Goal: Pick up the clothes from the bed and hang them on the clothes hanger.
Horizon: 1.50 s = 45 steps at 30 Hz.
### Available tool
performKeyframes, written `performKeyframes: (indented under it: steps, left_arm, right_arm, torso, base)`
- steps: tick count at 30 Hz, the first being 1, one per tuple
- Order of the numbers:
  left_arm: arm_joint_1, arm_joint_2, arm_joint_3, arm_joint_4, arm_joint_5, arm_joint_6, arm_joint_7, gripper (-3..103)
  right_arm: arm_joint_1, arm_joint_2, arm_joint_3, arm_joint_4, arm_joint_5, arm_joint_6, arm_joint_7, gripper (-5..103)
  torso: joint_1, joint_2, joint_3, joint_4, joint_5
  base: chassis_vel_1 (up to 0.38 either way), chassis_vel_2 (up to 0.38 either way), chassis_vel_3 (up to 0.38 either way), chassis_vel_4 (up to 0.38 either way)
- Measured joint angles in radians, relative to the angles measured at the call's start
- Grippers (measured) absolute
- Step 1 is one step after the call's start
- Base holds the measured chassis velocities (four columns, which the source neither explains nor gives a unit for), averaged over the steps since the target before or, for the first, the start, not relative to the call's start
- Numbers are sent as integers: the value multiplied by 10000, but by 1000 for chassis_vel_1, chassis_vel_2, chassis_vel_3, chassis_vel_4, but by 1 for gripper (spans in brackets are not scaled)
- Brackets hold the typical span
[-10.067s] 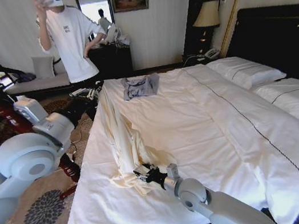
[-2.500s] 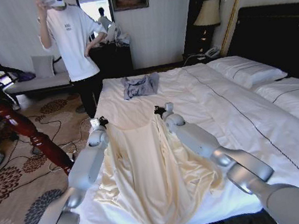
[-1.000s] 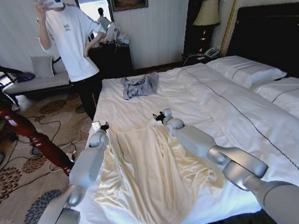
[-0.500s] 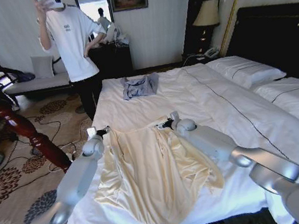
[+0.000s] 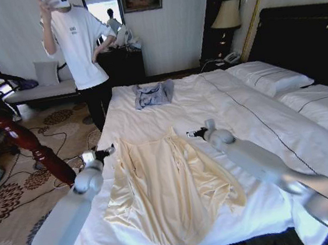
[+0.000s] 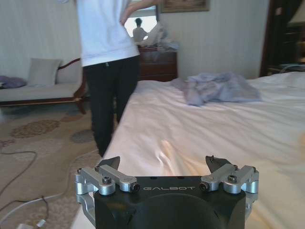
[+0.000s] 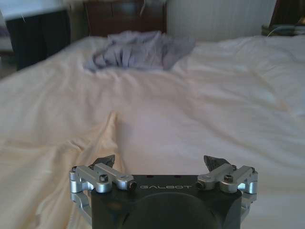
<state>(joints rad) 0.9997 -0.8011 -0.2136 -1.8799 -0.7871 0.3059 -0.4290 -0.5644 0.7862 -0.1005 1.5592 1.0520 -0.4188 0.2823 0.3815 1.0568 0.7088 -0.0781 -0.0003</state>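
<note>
The left gripper [image 5: 106, 150] hangs with jaws spread and empty at the bed's [image 5: 257, 112] left edge, just beside the cream shirt [image 5: 166, 189]. The right gripper [image 5: 192, 133] is likewise wide open and empty just right of the shirt's collar. The shirt lies flat, reaching the bed's near edge. A grey-blue garment [image 5: 154, 93] sits at the far edge.

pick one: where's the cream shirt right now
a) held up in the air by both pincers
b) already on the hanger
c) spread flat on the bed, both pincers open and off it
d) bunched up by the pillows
c: the cream shirt lies spread on the bed, with the left pincer and right pincer open beside its upper corners, gripping nothing.
</note>
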Motion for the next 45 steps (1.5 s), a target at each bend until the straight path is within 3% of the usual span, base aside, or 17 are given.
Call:
performKeyframes:
  steps: [1, 4, 6, 9, 11, 14, 18, 19, 20, 26, 33, 37, 38, 41, 44, 45]
  left_arm:
    - [0, 0, 0, 0, 0, 0, 0, 100]
    - [1439, -64, -798, -889, 321, -218, 14, 100]
    - [1750, -112, -990, -1045, 370, -248, 12, 100]
    - [4048, -598, -2279, -1882, 855, -533, 87, 100]
    - [4466, -702, -2486, -1999, 965, -604, 150, 100]
    - [6409, -1441, -3579, -2584, 1484, -1086, 694, 100]
    - [7017, -1796, -3908, -2752, 1523, -1234, 879, 100]
    - [7393, -2068, -4072, -2898, 1496, -1305, 974, 100]
    - [7871, -2379, -4176, -3129, 1229, -1319, 1126, 100]
    - [8709, -2753, -4350, -2978, 1001, -1514, 1679, 100]
    - [8804, -2927, -4521, -2706, 389, -1544, 1824, 100]
    - [8646, -2846, -4477, -2691, 190, -1473, 1777, 100]
    - [8570, -2834, -4425, -2695, 163, -1448, 1740, 100]
    - [8489, -2839, -4316, -2741, 150, -1420, 1680, 100]
    - [8382, -2889, -4089, -2676, 152, -1394, 1586, 100]
    - [8366, -2899, -4060, -2659, 150, -1391, 1575, 100]
  right_arm:
    - [0, 0, 0, 0, 0, 0, 0, 100]
    - [-2119, -967, 1785, 2114, 682, -94, 337, 100]
    - [-2580, -1063, 2115, 2421, 776, -135, 400, 100]
    - [-5384, -1342, 4299, 3861, 906, -266, 571, 100]
    - [-5768, -1351, 4586, 4015, 892, -275, 572, 100]
    - [-8264, -1122, 6325, 5053, 810, -312, 464, 100]
    - [-9060, -797, 6885, 5486, 807, -326, 461, 100]
    - [-9615, -488, 7249, 5793, 855, -353, 484, 100]
    - [-10670, -1, 7747, 6199, 932, -420, 443, 100]
    - [-11641, 745, 8089, 6160, 1271, -556, 289, 100]
    - [-11372, 1195, 7858, 5660, 1554, -655, 250, 101]
    - [-11138, 1220, 7678, 5409, 1681, -672, 310, 95]
    - [-11095, 1219, 7647, 5374, 1769, -673, 320, 85]
    - [-11067, 1234, 7632, 5383, 1864, -681, 321, 80]
    - [-11049, 1294, 7488, 5450, 1878, -698, 323, 63]
    - [-11044, 1306, 7461, 5450, 1849, -697, 324, 63]
  torso:
    - [0, 0, 0, 0, 0]
    - [0, 1, -1, 1, 0]
    - [1, 0, -1, -1, 2]
    - [1, 0, 0, 3, 3]
    - [0, 1, 0, 5, 0]
    - [-2, 1, -1, 2, 4]
    - [-2, 2, 0, 4, 3]
    - [-1, 1, 0, 10, 4]
    - [2, -1, 2, 1, 4]
    - [1, -1, 1, 6, 2]
    - [3, -1, 3, 5, 4]
    - [4, -2, 3, 6, 4]
    - [5, -2, 3, 3, 3]
    - [5, -2, 4, 3, 3]
    - [4, -2, 4, 4, 3]
    - [4, -2, 4, 4, 3]
  base:
    - [0, 0, 0, 0]
    - [0, 0, 0, 0]
    - [0, 0, 0, 0]
    - [0, 0, 0, 0]
    - [0, 0, 0, 0]
    - [0, 0, 0, 0]
    - [0, 0, 0, 0]
    - [0, 0, 0, 0]
    - [0, 0, 0, 0]
    - [0, 0, 0, 0]
    - [0, 0, 0, 0]
    - [0, 0, 0, 0]
    - [0, 0, 0, 0]
    - [0, 0, 0, 0]
    - [0, 0, 0, 0]
    - [0, 0, 0, 0]
